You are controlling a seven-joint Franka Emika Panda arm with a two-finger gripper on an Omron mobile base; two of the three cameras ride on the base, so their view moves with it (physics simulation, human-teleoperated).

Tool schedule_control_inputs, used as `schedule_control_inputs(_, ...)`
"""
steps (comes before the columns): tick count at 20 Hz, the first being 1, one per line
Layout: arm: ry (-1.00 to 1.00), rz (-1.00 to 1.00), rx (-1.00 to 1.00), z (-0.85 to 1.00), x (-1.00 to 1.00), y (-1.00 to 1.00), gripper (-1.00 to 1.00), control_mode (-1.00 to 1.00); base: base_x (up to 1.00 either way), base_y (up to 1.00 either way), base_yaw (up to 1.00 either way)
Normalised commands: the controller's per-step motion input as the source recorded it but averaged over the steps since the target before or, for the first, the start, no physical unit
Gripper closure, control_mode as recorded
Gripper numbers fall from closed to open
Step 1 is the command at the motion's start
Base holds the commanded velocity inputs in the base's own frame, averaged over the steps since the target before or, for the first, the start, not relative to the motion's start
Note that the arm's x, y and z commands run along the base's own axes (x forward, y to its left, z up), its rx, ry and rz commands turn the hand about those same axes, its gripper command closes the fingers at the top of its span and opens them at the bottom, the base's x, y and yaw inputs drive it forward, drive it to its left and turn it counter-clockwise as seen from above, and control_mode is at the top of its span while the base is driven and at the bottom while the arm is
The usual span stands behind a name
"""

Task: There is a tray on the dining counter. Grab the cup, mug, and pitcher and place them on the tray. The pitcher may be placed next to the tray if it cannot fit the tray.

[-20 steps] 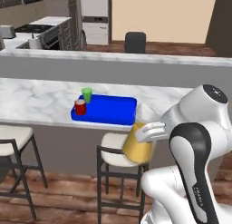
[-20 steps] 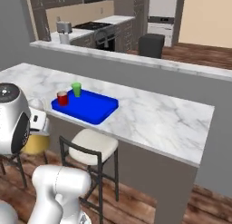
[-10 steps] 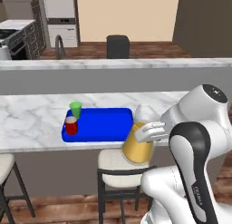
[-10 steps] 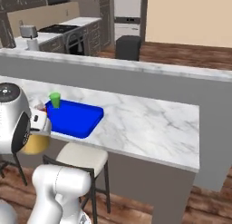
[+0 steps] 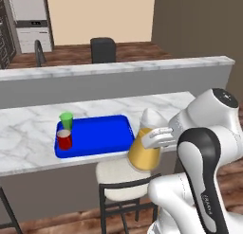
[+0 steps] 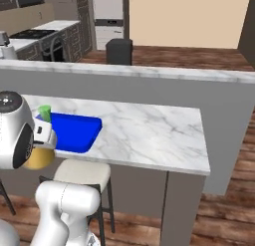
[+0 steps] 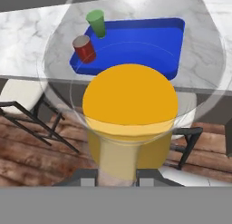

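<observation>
My gripper (image 5: 154, 138) is shut on the handle of the pitcher (image 5: 144, 151), a clear glass one with orange-yellow liquid. It hangs in the air in front of the dining counter (image 5: 28, 129), below the counter's top and above a stool. In the hand view the pitcher (image 7: 130, 97) sits right above my gripper (image 7: 117, 177). The blue tray (image 5: 99, 133) lies on the counter just left of the pitcher. The green cup (image 5: 66, 120) and the red mug (image 5: 64, 139) stand upright at its left end. From the right base I see the tray (image 6: 74, 131), the cup (image 6: 45, 112) and the pitcher (image 6: 39, 158).
A cream-cushioned stool (image 5: 121, 176) with a black frame stands under the counter's edge, below the pitcher. A raised grey ledge (image 5: 118, 81) runs behind the marble. Bare marble (image 6: 149, 135) stretches right of the tray. A black chair back (image 5: 103, 49) shows beyond the ledge.
The whole picture has shifted, so the base has driven along the counter and closer. The pitcher stays in my gripper, and cup and mug stay on the tray.
</observation>
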Motion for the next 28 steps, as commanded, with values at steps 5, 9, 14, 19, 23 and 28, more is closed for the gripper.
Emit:
schedule_control_inputs(5,0.0,0.0,0.0,0.0,0.0,0.0,1.0,1.0,0.39,0.24,-0.04)
schedule_control_inputs(9,0.0,0.0,0.0,0.0,0.0,0.0,1.0,1.0,0.58,0.16,-0.04)
schedule_control_inputs(14,0.0,0.0,0.0,0.0,0.0,0.0,1.0,1.0,0.85,0.08,-0.06)
schedule_control_inputs(19,0.14,-0.06,-0.02,-0.09,0.98,0.03,1.0,-1.0,0.0,0.0,0.0)
schedule_control_inputs(23,0.15,-0.09,-0.02,-0.08,1.0,0.01,1.0,-1.0,0.0,0.0,0.0)
schedule_control_inputs(28,0.14,-0.09,-0.03,-0.09,1.0,0.04,1.0,-1.0,0.0,0.0,0.0)
